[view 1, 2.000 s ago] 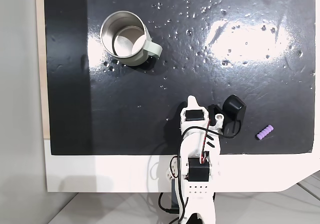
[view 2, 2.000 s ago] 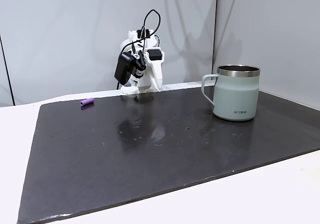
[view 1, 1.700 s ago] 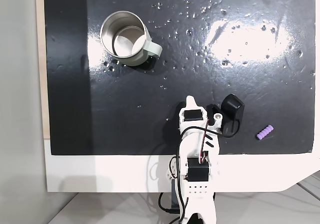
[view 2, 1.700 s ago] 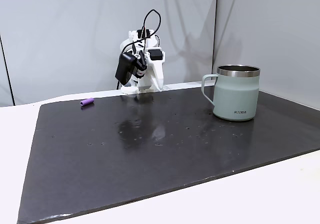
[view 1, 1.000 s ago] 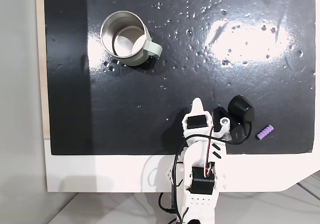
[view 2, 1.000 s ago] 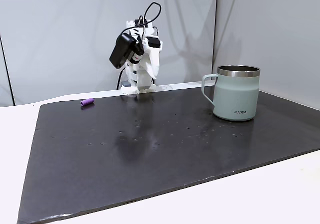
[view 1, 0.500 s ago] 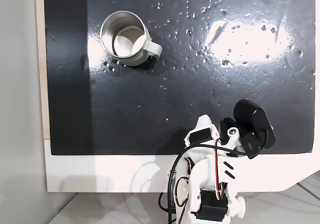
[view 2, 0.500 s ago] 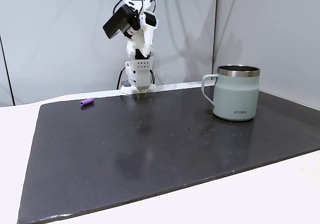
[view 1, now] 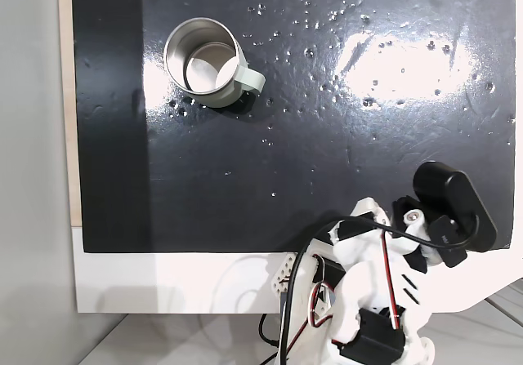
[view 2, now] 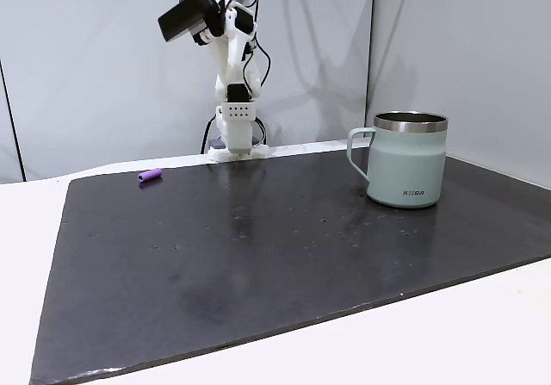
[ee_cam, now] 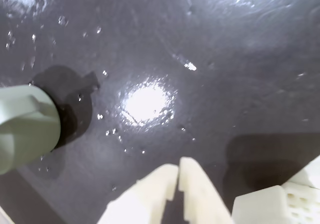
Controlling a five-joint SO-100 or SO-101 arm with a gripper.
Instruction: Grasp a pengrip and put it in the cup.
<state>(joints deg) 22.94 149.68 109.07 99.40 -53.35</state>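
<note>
Here the pengrip [view 2: 150, 176] lies flat, long axis roughly left-right, while the pincer [ee_cam: 178, 171] is closed, empty.

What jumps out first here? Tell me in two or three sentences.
The pale green cup stands upright on the right of the black mat in a fixed view. The white arm rears high at the mat's far edge, its gripper shut and empty in the wrist view. A tiny purple pengrip lies alone near the far-left corner.
</note>
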